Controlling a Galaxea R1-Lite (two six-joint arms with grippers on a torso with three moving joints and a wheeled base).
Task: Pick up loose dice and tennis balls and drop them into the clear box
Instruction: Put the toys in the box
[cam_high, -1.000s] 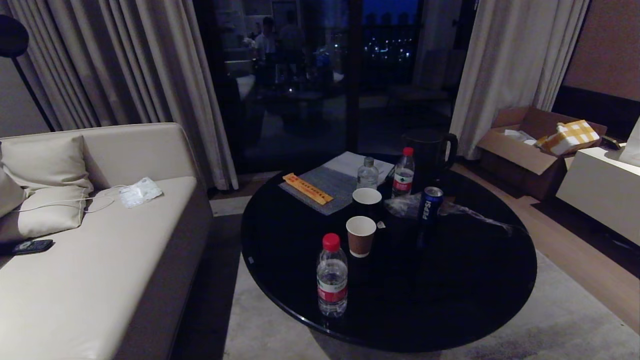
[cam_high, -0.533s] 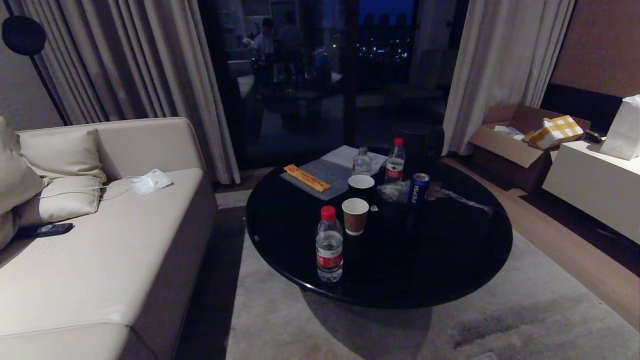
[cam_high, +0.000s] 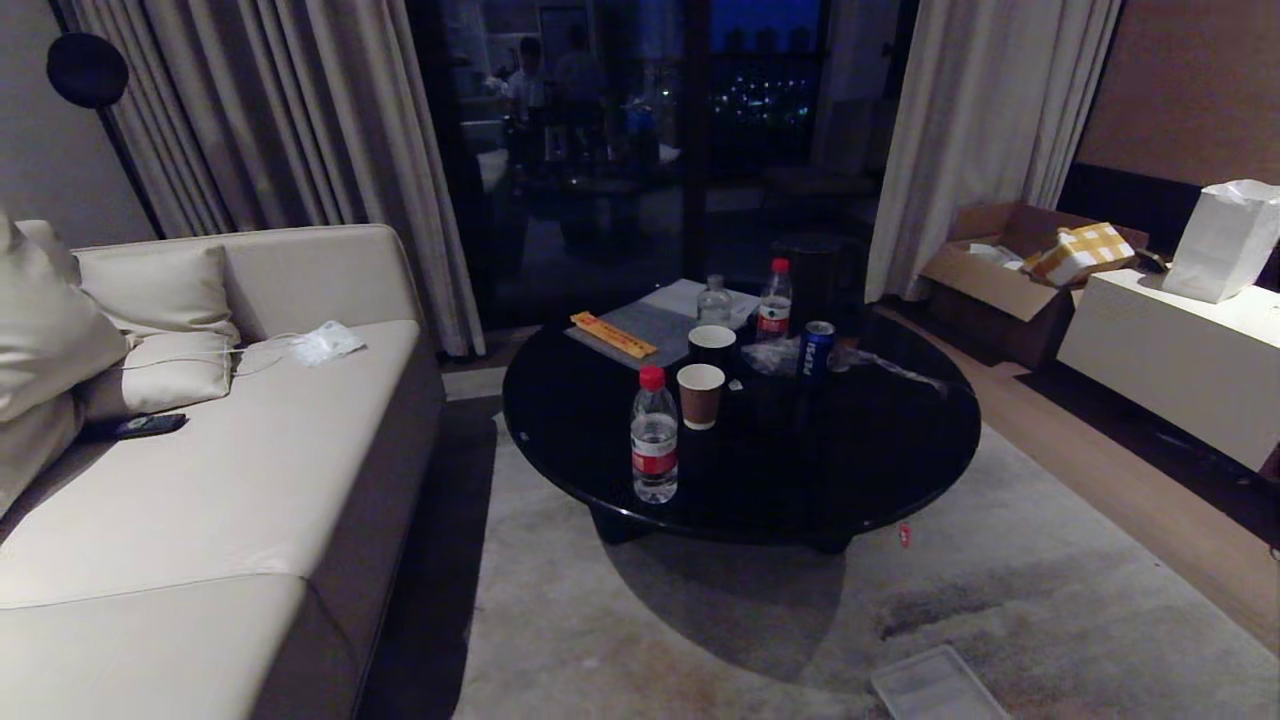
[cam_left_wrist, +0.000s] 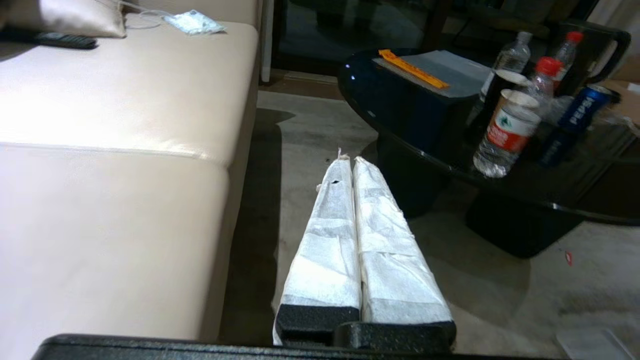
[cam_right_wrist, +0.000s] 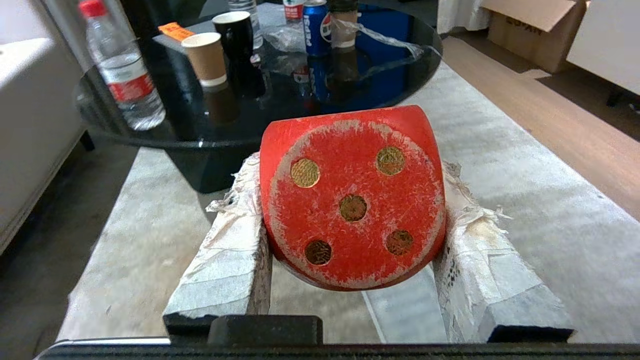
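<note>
Just one red die (cam_right_wrist: 352, 200).

scuffed matt red die (cam_right_wrist: 352, 200), glossy black table (cam_high: 880, 440), cloth-wrapped tool fingers (cam_right_wrist: 225, 265)

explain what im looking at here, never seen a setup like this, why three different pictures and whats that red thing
It is a wheeled robot with two arms, and each picture comes from a different camera on it. The wide room picture is from its head: a sofa, a round black table with water bottles, paper cups and a cola can, and on the rug a clear box at the bottom edge. The other two cameras sit on the wrists, looking along the fingers. The left gripper is shut and empty, its cloth-wrapped fingers pressed together. The right gripper clamps a red die, five pips facing the camera.
</note>
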